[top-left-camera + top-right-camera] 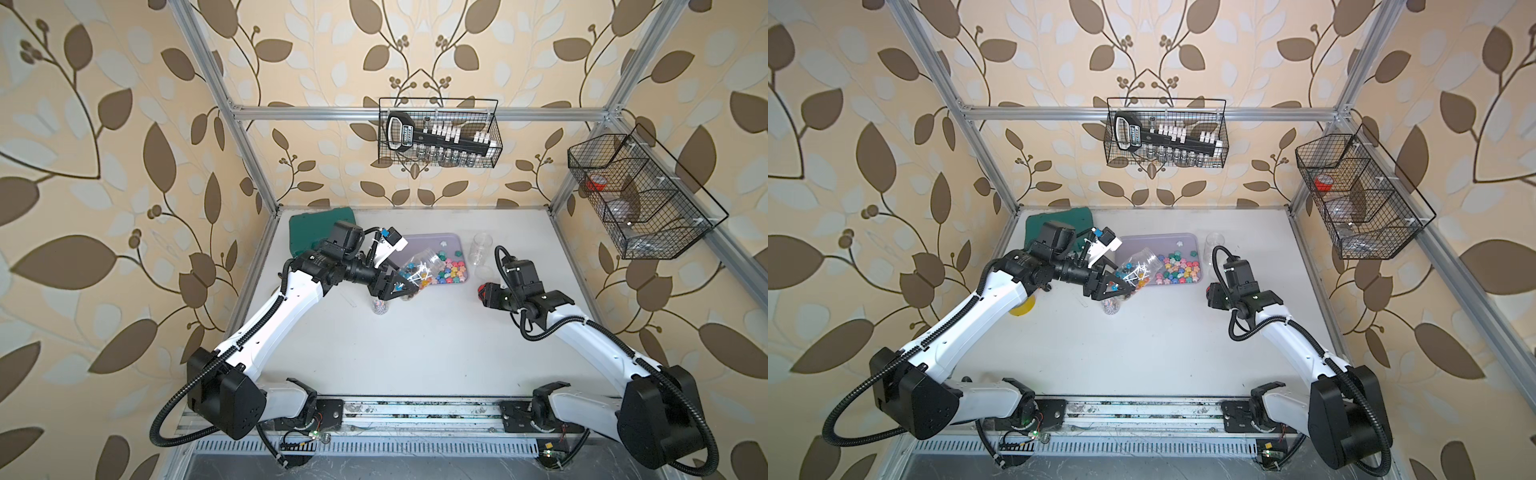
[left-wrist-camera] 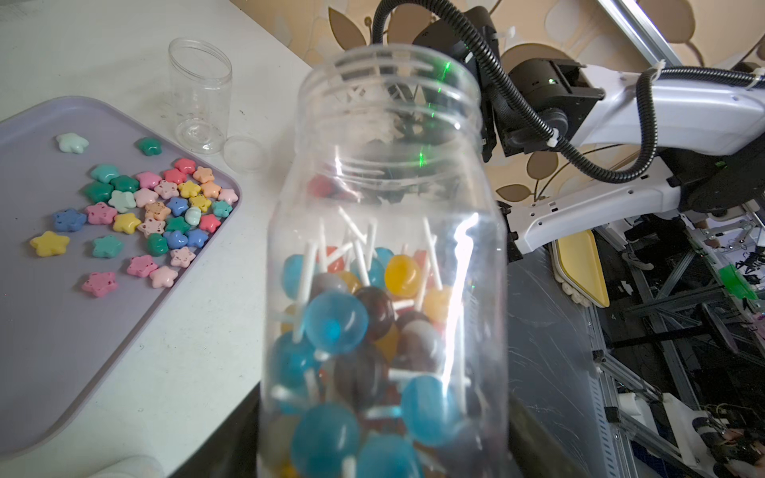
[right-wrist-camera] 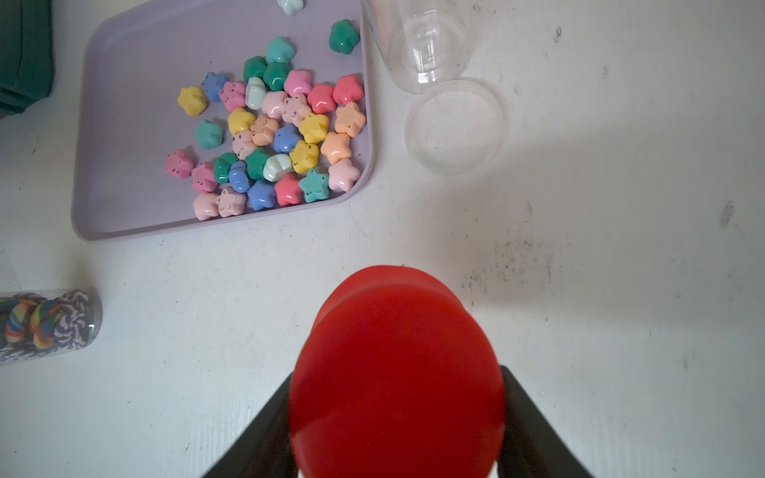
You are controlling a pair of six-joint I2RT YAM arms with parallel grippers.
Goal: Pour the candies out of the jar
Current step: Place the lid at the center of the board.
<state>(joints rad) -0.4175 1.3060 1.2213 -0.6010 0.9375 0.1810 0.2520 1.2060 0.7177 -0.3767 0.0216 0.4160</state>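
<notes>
Left gripper (image 1: 401, 286) clasps a tilted lollipop jar (image 1: 420, 266), seemingly over the lilac tray (image 1: 432, 242); right gripper (image 1: 484, 296) grips a red lid (image 3: 397, 364); socket rack (image 1: 449, 139) label blurred.

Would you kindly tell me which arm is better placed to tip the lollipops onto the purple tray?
Left. The left gripper holds the open lollipop jar, tilted toward the tray; the right gripper is holding the red lid.

A green cloth (image 1: 309, 230) lies on the white table (image 1: 415, 340); a wire basket (image 1: 390, 156) hangs at the back.
</notes>
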